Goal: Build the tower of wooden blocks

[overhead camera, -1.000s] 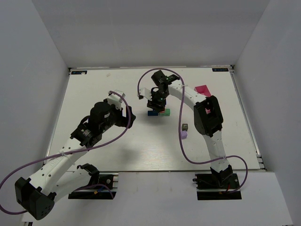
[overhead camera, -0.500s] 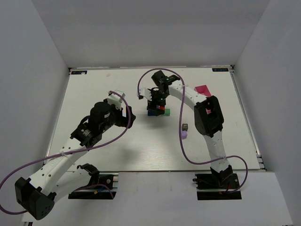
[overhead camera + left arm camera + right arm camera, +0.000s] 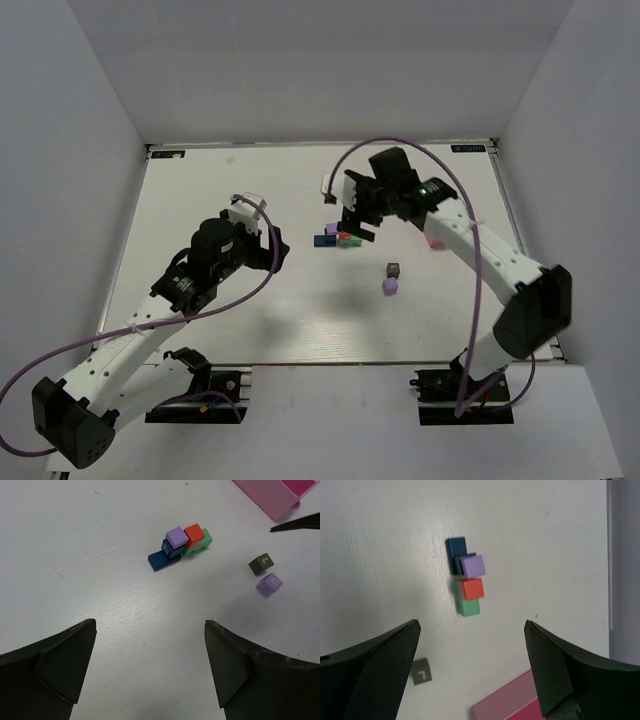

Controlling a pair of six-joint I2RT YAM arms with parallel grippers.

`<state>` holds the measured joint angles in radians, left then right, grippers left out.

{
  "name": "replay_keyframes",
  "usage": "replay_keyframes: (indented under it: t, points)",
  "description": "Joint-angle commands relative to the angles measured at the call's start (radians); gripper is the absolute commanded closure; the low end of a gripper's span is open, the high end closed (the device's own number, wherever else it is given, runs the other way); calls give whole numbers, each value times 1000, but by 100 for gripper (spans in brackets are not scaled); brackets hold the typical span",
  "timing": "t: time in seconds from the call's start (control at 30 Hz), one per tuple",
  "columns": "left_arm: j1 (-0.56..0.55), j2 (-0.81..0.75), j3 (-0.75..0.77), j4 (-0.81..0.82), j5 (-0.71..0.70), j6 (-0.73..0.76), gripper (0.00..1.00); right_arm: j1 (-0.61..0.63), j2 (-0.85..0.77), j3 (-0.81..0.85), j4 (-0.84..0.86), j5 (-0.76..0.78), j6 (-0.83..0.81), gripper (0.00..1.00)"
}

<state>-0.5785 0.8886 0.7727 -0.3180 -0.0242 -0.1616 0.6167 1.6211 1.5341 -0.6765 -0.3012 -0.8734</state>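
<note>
The block tower (image 3: pixel 338 237) stands mid-table. It is a blue block (image 3: pixel 162 557) with a purple block (image 3: pixel 177 536) on top, beside a green block (image 3: pixel 202 544) with a red block (image 3: pixel 194 532) on top. The right wrist view shows purple (image 3: pixel 473 565), red (image 3: pixel 471 588) and green (image 3: pixel 469 607) from above. A dark block (image 3: pixel 394 269) and a lilac block (image 3: pixel 390 286) lie loose to the tower's right. My right gripper (image 3: pixel 356 222) hovers open and empty just above and right of the tower. My left gripper (image 3: pixel 277 248) is open and empty, left of the tower.
The pink tray (image 3: pixel 272 495) sits at the right, mostly hidden under my right arm in the top view; its corner shows in the right wrist view (image 3: pixel 512 700). The dark block (image 3: pixel 421 670) lies near my right gripper's left finger. Grey walls enclose the table.
My right gripper has let go of the purple block, left on the blue block, and risen off the tower. The right arm's elbow has swung far right. The left arm has not moved.
</note>
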Motion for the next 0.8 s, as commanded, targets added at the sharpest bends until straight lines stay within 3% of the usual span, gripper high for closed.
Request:
replay_keyframes:
  t: [0.0, 0.1, 0.23, 0.33, 0.37, 0.43, 0.47, 0.5, 0.63, 0.77]
  points:
    - [3, -27, -16, 63, 58, 22, 0, -15, -168, -204, 198, 129, 86, 10]
    - [3, -16, -16, 86, 102, 5, 0, -37, -355, -412, 313, 116, 77, 10]
    - [3, 48, 26, 77, 113, -47, 0, -84, -469, -545, 261, -4, -12, 15]
    - [3, 116, 56, 56, 101, -67, 0, -109, -538, -643, 184, -117, -148, 30]
    - [-10, 145, 69, 56, 92, -67, 0, -112, -562, -667, 170, -151, -198, 41]
    - [-11, 173, 83, 43, 92, -76, 0, -126, -570, -683, 108, -196, -259, 51]
    - [-11, 185, 97, 21, 77, -76, 0, -127, -569, -689, 98, -194, -271, 63]
    - [-11, 197, 109, 11, 67, -76, 0, -136, -558, -689, 92, -190, -295, 67]
    - [-11, 213, 109, -12, 24, -85, 0, -161, -494, -663, 130, -109, -250, 68]
    - [-11, 185, 91, -32, 15, -76, 0, -190, -361, -600, 129, -35, -200, 52]
